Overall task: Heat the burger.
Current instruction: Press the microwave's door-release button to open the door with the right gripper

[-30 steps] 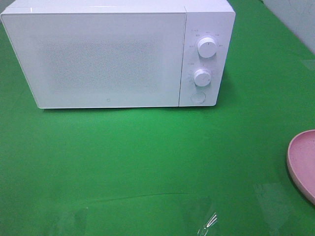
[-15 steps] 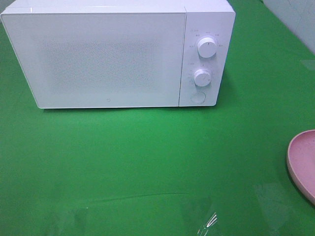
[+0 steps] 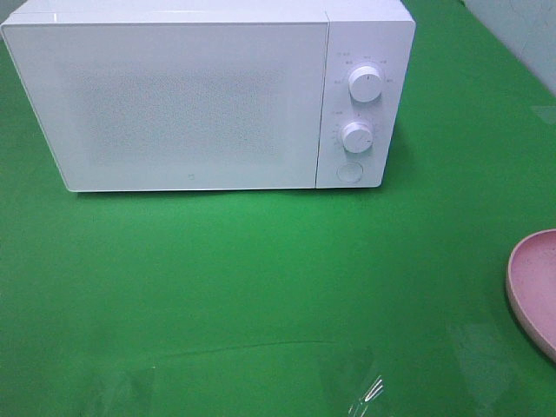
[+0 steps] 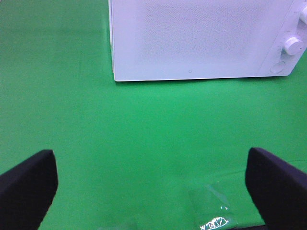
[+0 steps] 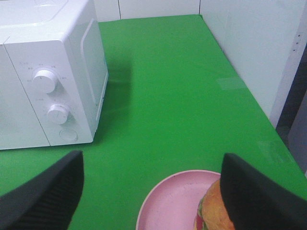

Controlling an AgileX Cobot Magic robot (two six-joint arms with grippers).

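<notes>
Green desk [image 3: 261, 287] fills most of my high view. White microwave [image 3: 191, 95] sits at the back, left of centre, door closed, control panel on its right side. White wall [image 5: 249, 52] runs along the desk's right edge. Pink plate [image 3: 534, 287] is at the right edge of the high view, cut off by the frame, well apart from the microwave, flat on the desk. Burger [image 5: 216, 213] is on the plate, seen in the right wrist view only: golden bun, a bit of green and red at the side, partly hidden behind one dark finger [image 5: 259, 191]. Right end effector [image 5: 152, 184] is open, fingers spread wide, above the plate and gripping nothing; I can't tell if that finger touches the burger. Left end effector [image 4: 151, 184] is open too, fully spread, over bare desk in front of the microwave, nothing between its fingers [image 4: 26, 191]. On the panel: top knob [image 3: 366, 83], lower knob [image 3: 357, 136] under it, round button [image 3: 349, 171] at the bottom. Small shiny clear patch [image 3: 369, 395] on the desk's near edge.
</notes>
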